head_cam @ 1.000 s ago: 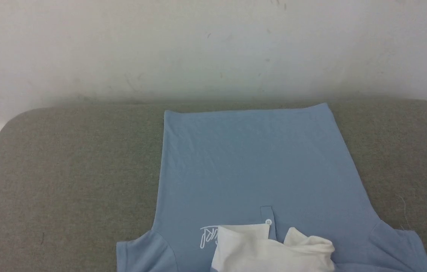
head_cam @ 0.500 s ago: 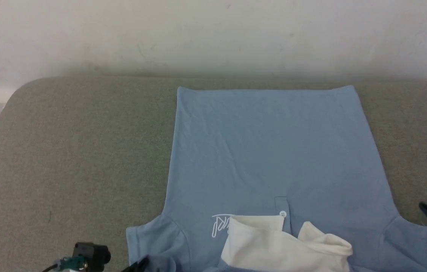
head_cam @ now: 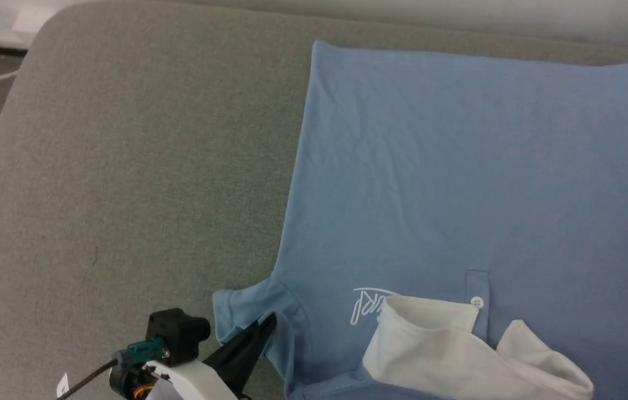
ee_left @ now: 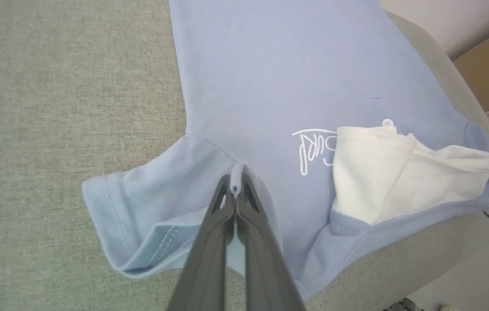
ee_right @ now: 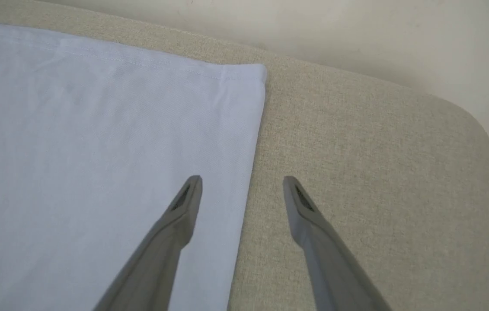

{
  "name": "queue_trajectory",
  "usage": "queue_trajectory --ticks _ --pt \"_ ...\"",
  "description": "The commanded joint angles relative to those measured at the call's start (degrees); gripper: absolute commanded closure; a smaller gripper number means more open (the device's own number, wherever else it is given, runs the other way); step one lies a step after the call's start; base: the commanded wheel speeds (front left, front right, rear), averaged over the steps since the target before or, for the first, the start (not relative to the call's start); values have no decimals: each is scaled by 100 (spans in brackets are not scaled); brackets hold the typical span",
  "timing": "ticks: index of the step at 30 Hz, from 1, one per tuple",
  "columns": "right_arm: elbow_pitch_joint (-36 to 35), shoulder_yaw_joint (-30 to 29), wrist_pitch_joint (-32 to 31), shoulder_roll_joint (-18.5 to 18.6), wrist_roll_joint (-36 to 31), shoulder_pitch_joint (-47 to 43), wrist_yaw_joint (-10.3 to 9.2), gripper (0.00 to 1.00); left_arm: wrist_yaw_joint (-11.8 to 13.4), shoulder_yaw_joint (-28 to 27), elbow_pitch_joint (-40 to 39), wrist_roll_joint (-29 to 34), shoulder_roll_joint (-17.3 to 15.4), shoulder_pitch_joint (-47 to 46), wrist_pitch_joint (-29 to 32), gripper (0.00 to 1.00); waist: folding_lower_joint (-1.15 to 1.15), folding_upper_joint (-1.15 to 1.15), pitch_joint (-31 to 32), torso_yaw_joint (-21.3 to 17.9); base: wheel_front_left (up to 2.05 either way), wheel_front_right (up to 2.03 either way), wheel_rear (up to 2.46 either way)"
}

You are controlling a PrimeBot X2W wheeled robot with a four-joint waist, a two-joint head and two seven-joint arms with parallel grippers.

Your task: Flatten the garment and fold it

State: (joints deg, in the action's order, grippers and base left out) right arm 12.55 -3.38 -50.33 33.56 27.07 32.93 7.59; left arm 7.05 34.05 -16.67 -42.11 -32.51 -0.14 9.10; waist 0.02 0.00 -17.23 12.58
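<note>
Your polo shirt [head_cam: 458, 166] lies face up, its soft knit smooth, on the grey woven bench [head_cam: 125, 166]. Its white collar [head_cam: 430, 344] sits rumpled at the near end. Your left gripper [ee_left: 236, 183] has its jaws clamped on a pinch of fabric at the shirt's sleeve seam. Your right gripper [ee_right: 242, 183] has its jaws apart, one over the shirt's straight side edge and the other over bare bench.

Surface: grey fabric-covered table [head_cam: 125, 166], rounded corners.
On it: light blue polo shirt [head_cam: 458, 166], front up, hem [head_cam: 480, 55] at 12 o'clock, white collar [head_cam: 447, 355] at 6 o'clock.
</note>
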Motion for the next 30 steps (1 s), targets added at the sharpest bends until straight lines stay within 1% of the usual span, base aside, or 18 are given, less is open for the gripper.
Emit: queue_trajectory --ticks 1,4,6,10,13,17,24,25,26,27,30 --pt "169 -6 -62 56 -70 250 -10 0 -23 44 -49 74 59 -101 -45 100 -2 0 -810 691 0 0 0" --pt "650 -34 -181 217 -326 817 -10 0 -19 102 -80 150 197 -209 -122 100 -2 0 -1026 873 0 0 0" --pt "1000 -146 -291 251 -454 1130 -10 0 -7 133 -82 188 292 -270 -173 100 -2 0 -1136 985 0 0 0" --pt "1501 -245 -373 376 -746 1579 -10 0 27 220 -16 245 538 -384 -280 100 -2 0 -1299 1186 0 0 0" --pt "1724 -241 -380 469 -892 1807 -10 0 14 281 67 253 718 -454 -380 100 -2 0 -1404 1292 0 0 0" --pt "1926 -146 -282 623 -1174 2018 -10 0 -27 338 192 279 848 -520 -494 100 -2 0 -1494 1379 0 0 0" --pt "2256 189 -242 713 -1227 1995 -10 0 -88 394 354 273 928 -547 -598 100 -2 0 -1540 1427 0 0 0" --pt "2306 214 -249 741 -1222 1972 -10 6 -90 394 370 269 934 -551 -605 100 -2 0 -1537 1427 0 0 0" --pt "2362 235 -276 764 -1216 1946 -10 76 -92 394 385 263 937 -554 -610 100 -2 0 -1528 1424 0 0 0" --pt "2402 263 -305 784 -1204 1919 -10 100 -93 391 399 255 935 -553 -613 100 -2 0 -1516 1417 0 0 0" --pt "2473 294 -265 816 -1165 1871 -10 100 -81 381 433 250 915 -548 -613 100 -2 0 -1451 1371 0 0 0"
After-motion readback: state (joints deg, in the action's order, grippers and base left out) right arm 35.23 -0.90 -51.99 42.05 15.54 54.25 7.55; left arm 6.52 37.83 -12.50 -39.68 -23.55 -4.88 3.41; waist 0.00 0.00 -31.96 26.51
